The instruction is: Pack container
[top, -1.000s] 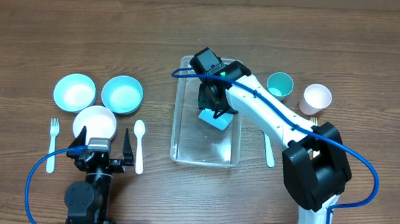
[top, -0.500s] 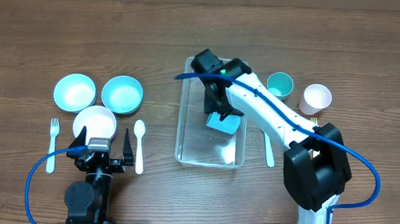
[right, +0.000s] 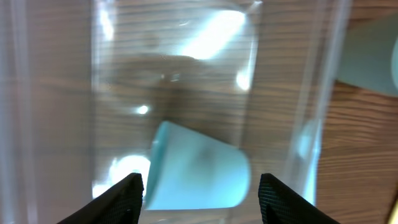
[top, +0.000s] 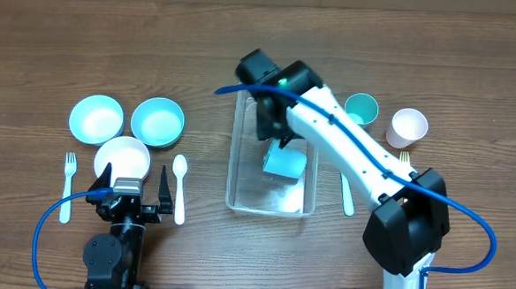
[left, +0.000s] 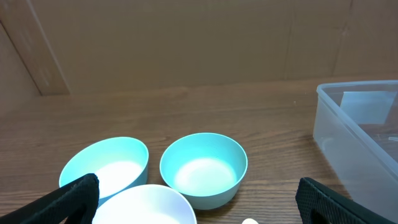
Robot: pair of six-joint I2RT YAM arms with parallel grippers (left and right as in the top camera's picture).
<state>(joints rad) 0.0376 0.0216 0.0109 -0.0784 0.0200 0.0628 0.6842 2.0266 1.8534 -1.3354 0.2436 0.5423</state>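
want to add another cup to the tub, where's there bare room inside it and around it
Inside the tub, the near end is bare, between the tipped blue cup and the near wall. On the table, a free strip lies between tub and the left spoon. Crowded: the tub's far end under the right arm, and the bowls at left.

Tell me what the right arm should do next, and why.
Probably lift the right end effector clear of the container, toward the teal cup: it is open, and the light-blue cup already lies on its side inside.
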